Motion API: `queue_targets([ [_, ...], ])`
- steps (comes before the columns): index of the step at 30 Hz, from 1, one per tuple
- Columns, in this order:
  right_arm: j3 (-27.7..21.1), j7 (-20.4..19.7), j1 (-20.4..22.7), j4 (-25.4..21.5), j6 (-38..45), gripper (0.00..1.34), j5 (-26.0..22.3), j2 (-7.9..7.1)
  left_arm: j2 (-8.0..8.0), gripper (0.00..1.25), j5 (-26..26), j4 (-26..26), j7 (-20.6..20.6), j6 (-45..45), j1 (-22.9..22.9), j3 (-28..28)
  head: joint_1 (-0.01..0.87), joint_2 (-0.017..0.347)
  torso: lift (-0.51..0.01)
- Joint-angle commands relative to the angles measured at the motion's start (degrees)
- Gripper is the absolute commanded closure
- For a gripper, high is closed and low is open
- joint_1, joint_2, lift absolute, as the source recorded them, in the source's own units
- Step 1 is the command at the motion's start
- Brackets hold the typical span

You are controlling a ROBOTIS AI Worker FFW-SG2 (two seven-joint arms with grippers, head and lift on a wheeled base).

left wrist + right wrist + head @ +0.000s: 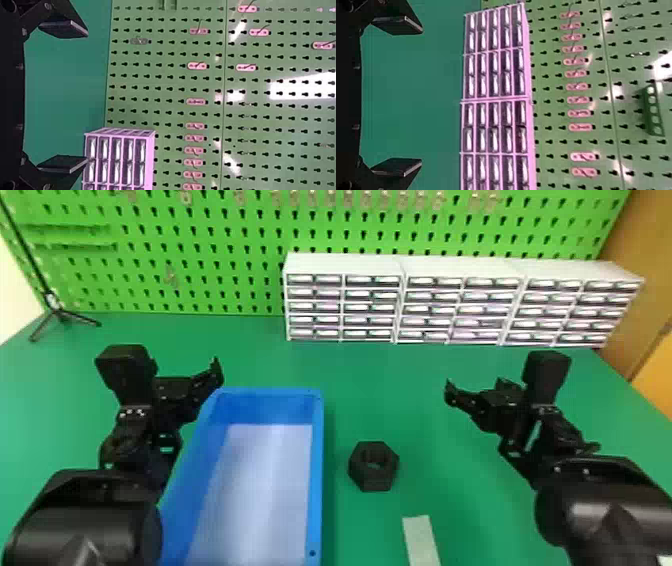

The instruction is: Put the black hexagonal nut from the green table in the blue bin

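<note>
Since the black hexagonal nut [373, 482] looks rigid, probably hefty, I'd pinch opposite flats with my right gripper [421, 95], spread wide like my left gripper [87, 97].

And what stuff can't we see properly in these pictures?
All in the head view:
- Near end of the blue bin: cut off by the bottom edge. Part of its left side: behind the left arm.
- Near end of the pale strip: cut off by the bottom edge.
- Underside of the black nut: hidden by the nut itself.
- What's inside the small drawers: hidden behind their fronts.
</note>
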Motion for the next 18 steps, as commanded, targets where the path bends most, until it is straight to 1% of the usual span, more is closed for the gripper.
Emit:
queue_targets([
  [1, -1.1, 2.8, -0.4, -1.2, 5.2, 0.13, -0.4, -0.77, 0.00, 0.16, 0.0, 0.0, 0.0, 0.0, 0.0, 0.1, 0.683, 0.028, -0.096],
  [5, -2.1, 7.6, -1.2, -2.4, 9.9, 0.13, 1.8, -0.95, 0.00, 0.16, 0.0, 0.0, 0.0, 0.0, 0.0, 0.1, 0.683, 0.028, -0.096],
  [8, -2.6, 12.8, -2.2, -3.4, 14.1, 0.12, 5.5, -1.21, 0.00, 0.16, 0.0, 0.0, 0.0, 0.0, 0.0, 0.0, 0.683, 0.028, -0.096],
  [12, -2.6, 18.7, -2.9, -4.4, 17.3, 0.11, 9.9, -1.56, 0.00, 0.16, 0.0, 0.0, 0.0, 0.0, 0.0, 0.0, 0.683, 0.028, -0.096],
  [16, -2.1, 23.2, -3.4, -5.0, 18.9, 0.11, 12.9, -2.26, 0.00, 0.16, 0.0, 0.0, 0.0, 0.0, 0.1, 0.0, 0.683, 0.028, -0.096],
  [17, -1.6, 24.4, -3.6, -5.2, 19.1, 0.11, 13.8, -2.70, 0.00, 0.16, 0.0, 0.0, 0.0, 0.0, 0.1, 0.1, 0.683, 0.028, -0.096],
  [18, -0.9, 24.6, -3.6, -5.5, 19.1, 0.11, 13.8, -3.41, 0.00, 0.16, 0.0, 0.0, 0.0, 0.0, 0.2, 0.1, 0.683, 0.028, -0.096],
])
